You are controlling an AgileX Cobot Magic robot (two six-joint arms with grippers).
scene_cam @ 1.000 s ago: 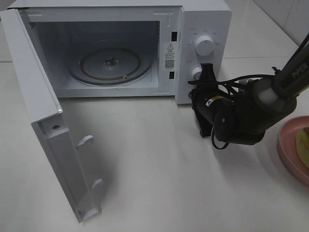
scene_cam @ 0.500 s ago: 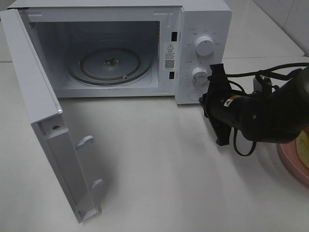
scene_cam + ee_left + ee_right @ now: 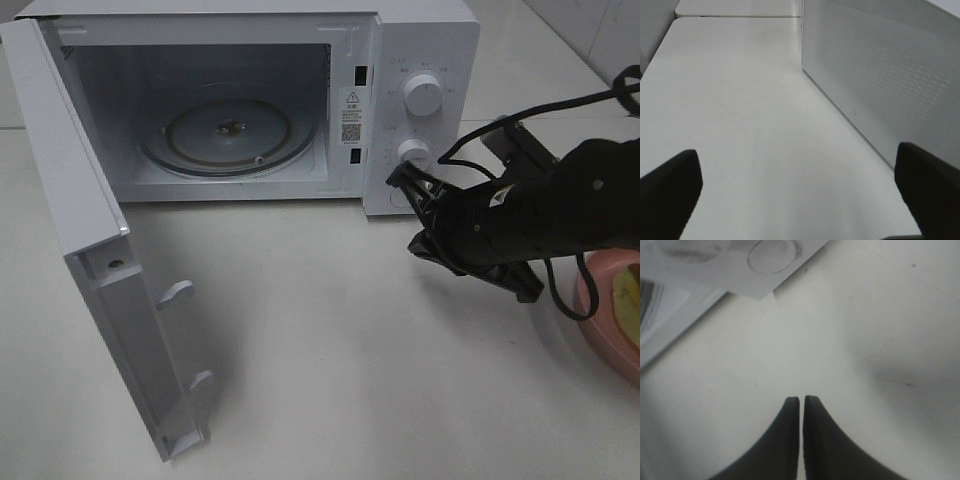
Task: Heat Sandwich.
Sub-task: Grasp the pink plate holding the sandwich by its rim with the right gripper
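**On the white table: oven open, sandwich at the far right edge**

At the far left, outside the high camera's view, the left gripper (image 3: 800,200) hangs over the bare table (image 3: 740,100). Its two dark fingers (image 3: 667,195) are spread wide apart with nothing between them. A pale, finely dotted panel (image 3: 880,75) stands beside it.

Next comes the microwave (image 3: 420,40). Its door (image 3: 90,250) is swung fully open toward the front left. Inside the white cavity the glass turntable (image 3: 228,135) lies bare.

On the control panel to the right of the cavity sit the upper dial (image 3: 423,95) and the lower dial (image 3: 411,152).

Just below the lower dial is the right gripper (image 3: 400,178), its arm reaching in from the right. In the wrist view the right gripper's tips (image 3: 801,405) are pressed together, with only a hairline slit between them. They hold nothing and hover over the table, near the oven's front corner and its round button (image 3: 772,255).

At the right edge lies the pink plate (image 3: 590,310), largely cut off by the frame. The sandwich (image 3: 630,295) rests on it, and only a yellow-green sliver of it shows. It is well apart from the cavity.
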